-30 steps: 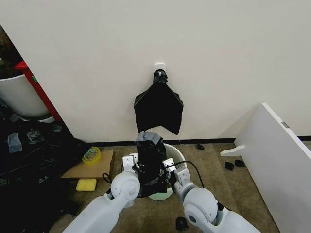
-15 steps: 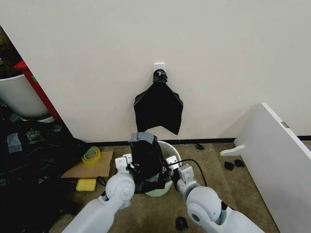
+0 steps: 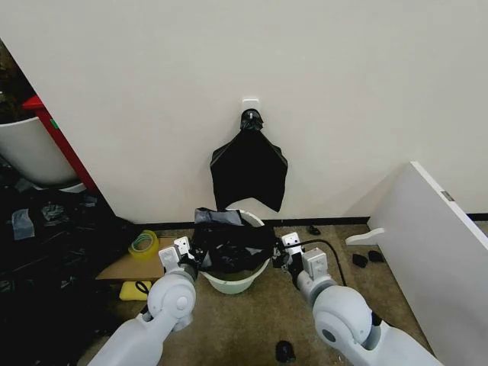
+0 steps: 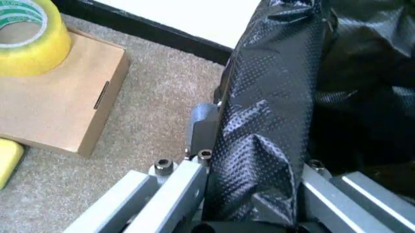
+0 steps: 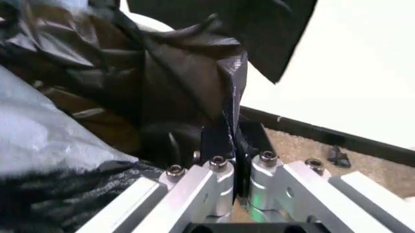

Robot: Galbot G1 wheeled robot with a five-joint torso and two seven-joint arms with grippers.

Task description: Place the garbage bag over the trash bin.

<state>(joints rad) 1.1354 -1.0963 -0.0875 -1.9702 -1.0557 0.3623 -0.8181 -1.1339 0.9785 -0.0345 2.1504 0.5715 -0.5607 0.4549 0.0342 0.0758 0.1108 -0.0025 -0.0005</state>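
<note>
The garbage bag [image 3: 229,245] is stretched sideways between my two grippers, its black crinkly film spread over the mouth of the trash bin [image 3: 232,287]. That bin is a cream-white bucket on the carpet by the wall. My left gripper [image 3: 194,256] is shut on the bag's left edge. In the left wrist view the garbage bag [image 4: 272,102] is pinched in the left gripper [image 4: 217,133]. My right gripper [image 3: 280,256] is shut on the right edge. In the right wrist view the garbage bag [image 5: 175,73] is clamped in the right gripper [image 5: 228,138].
A flat black bundle [image 3: 249,171] hangs on the wall above the bin. A cardboard box [image 3: 145,265] with a yellow tape roll [image 3: 143,244] and a yellow sponge [image 3: 131,290] lie left. A white panel [image 3: 435,252] leans at right. A large white tub [image 3: 30,149] stands far left.
Both grippers have moved apart and forward. The bag, earlier bunched tall and narrow between them, is now pulled wide and low across the bin's mouth.
</note>
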